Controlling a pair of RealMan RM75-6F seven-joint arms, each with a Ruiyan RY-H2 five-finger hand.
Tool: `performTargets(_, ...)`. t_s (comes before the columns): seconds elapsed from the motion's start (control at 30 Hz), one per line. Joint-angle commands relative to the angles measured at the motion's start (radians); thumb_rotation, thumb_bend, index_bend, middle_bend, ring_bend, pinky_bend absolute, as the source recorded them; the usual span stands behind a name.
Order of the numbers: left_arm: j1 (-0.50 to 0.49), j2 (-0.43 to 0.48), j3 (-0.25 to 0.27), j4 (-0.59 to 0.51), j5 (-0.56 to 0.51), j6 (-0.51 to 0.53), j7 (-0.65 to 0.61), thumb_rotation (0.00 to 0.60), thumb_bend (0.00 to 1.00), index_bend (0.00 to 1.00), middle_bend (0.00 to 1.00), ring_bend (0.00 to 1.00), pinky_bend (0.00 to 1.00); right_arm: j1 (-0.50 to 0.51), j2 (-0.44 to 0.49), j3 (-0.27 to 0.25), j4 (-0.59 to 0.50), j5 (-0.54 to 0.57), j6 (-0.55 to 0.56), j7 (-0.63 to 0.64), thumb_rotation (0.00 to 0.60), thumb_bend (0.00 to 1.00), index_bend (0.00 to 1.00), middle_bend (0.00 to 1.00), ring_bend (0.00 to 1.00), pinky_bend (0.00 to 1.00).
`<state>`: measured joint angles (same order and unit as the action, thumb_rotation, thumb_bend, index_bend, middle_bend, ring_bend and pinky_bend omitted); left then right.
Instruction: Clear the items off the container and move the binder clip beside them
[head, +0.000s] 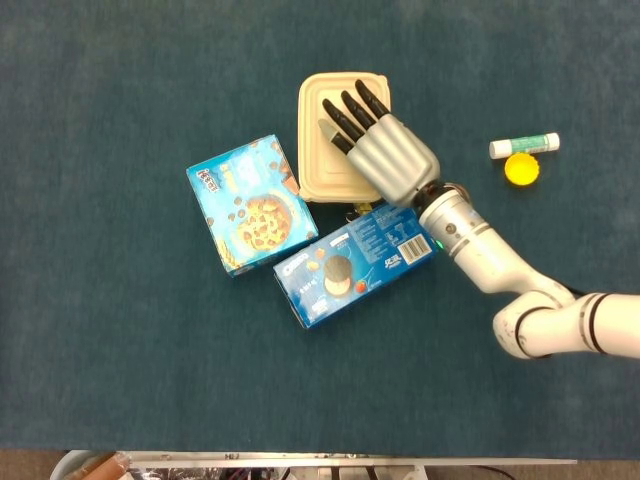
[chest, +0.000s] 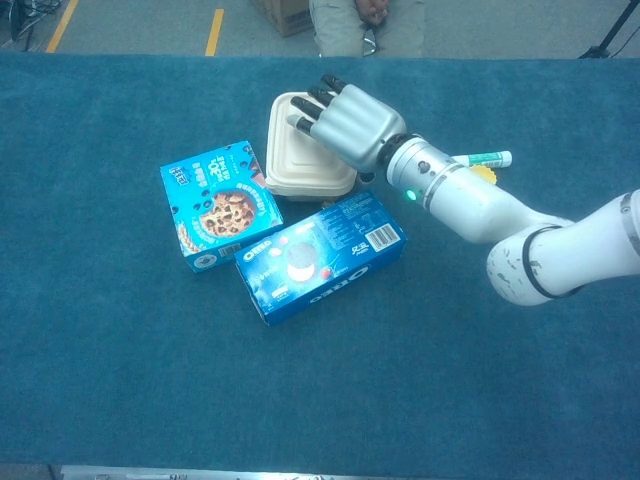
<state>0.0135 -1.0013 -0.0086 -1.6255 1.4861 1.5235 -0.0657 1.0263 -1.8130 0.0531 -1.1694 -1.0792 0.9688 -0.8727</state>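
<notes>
Head view: blue cloth worktop (head: 120, 350); right hand (head: 375, 145), fingers apart and gripping nothing, over beige clamshell container (head: 325, 150) near far edge; binder clip (head: 353, 209) peeking at container's near edge. Chest view: grey floor (chest: 150, 25) beyond far edge; broad bare cloth toward near edge.

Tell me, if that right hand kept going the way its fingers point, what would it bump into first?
Probably nothing on the table. The right hand already lies over the beige container, fingers aimed up-left across its lid; beyond its far edge only bare blue table shows. Height above the lid is unclear.
</notes>
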Motion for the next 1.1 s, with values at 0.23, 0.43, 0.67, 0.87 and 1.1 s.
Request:
performTargets(0.23, 0.004, 0.0, 0.001, 0.008, 0.0, 0.004, -0.01, 0.6, 0.39, 0.18, 0.13, 0.06, 0.05, -0.017, -0.037, 0.015, 0.058, -0.08, 0.006, 0.072, 0.6, 0.12, 0.0, 0.0, 0.0, 0.01)
performTargets(0.43, 0.004, -0.001, 0.001, 0.01, 0.004, 0.006, -0.012, 0.6, 0.39, 0.18, 0.13, 0.06, 0.05, -0.022, -0.033, 0.037, 0.06, -0.135, 0.021, 0.137, 0.6, 0.3, 0.0, 0.02, 0.0, 0.02)
performTargets(0.67, 0.005, -0.001, 0.001, 0.013, 0.005, 0.007, -0.015, 0.6, 0.39, 0.18, 0.13, 0.06, 0.05, -0.023, -0.046, 0.065, 0.077, -0.159, 0.02, 0.165, 0.6, 0.36, 0.0, 0.06, 0.0, 0.05)
performTargets(0.87, 0.007, 0.0, 0.001, 0.012, 0.004, 0.009, -0.015, 0.6, 0.39, 0.18, 0.13, 0.06, 0.05, -0.009, -0.069, 0.115, 0.088, -0.147, 0.015, 0.161, 0.6, 0.36, 0.0, 0.09, 0.0, 0.08)
performTargets(1.1, 0.01, 0.003, 0.002, 0.009, 0.003, 0.013, -0.012, 0.6, 0.39, 0.18, 0.13, 0.06, 0.05, 0.017, -0.097, 0.18, 0.098, -0.101, -0.002, 0.13, 0.6, 0.36, 0.0, 0.12, 0.01, 0.09)
